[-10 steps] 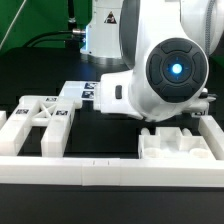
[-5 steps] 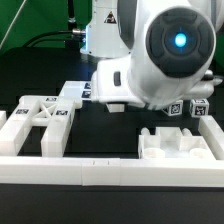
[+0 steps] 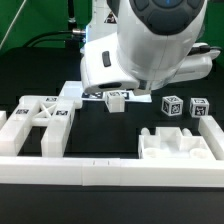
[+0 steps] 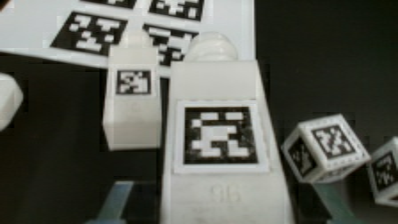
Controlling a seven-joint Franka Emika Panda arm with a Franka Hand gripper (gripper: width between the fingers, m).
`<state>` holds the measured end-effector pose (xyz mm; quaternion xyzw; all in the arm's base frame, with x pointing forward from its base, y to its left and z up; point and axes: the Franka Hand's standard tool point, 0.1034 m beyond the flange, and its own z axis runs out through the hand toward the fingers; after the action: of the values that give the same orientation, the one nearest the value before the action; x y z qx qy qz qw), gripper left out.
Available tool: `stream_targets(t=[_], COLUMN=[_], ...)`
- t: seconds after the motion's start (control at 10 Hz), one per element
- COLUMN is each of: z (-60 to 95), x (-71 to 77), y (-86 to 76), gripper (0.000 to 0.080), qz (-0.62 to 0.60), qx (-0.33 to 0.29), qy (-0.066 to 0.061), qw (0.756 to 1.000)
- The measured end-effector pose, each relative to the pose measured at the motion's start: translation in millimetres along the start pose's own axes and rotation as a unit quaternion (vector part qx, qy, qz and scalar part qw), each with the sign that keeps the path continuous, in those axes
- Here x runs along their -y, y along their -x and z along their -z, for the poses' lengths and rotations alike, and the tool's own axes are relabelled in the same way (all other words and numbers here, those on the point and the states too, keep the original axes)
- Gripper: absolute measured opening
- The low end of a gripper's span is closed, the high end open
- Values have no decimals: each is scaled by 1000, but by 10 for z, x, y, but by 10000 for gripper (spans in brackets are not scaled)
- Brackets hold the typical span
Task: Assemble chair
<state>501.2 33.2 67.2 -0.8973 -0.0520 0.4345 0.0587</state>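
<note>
The chair is still loose white parts with black-and-white tags. My gripper (image 4: 217, 206) is shut on a chunky white post (image 4: 217, 130) with a large tag on its face, a grey finger (image 4: 128, 200) showing on each side of it. In the exterior view this post (image 3: 117, 99) hangs just above the black table under the arm's big white wrist, which hides the jaws. A second, slimmer post (image 4: 130, 100) lies beside it. Two small tagged pieces (image 3: 170, 105) (image 3: 199, 107) stand at the exterior view's right.
Notched white blocks (image 3: 40, 115) rest at the exterior view's left and another moulded block (image 3: 180, 145) at its right, behind the long white border rail (image 3: 110, 170). The marker board (image 3: 78, 92) lies flat behind the held post.
The arm has risen and swung upward with the post in its grip. This uncovers the two small tagged pieces at the exterior view's right and the post's lower end.
</note>
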Motion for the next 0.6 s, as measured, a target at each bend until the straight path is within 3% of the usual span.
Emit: stream_targets(t=[0.1,0.2,0.4,0.6], z=[82,141,457,478], x=[-15,-7,57,23], y=[-88,-35,-102,-142], gripper=[285,285,286,287], qz=[-1,-1,5,4], qx=[-61,-89,-167,-239], qy=[7,10,22,31], qw=[998,996,986,971])
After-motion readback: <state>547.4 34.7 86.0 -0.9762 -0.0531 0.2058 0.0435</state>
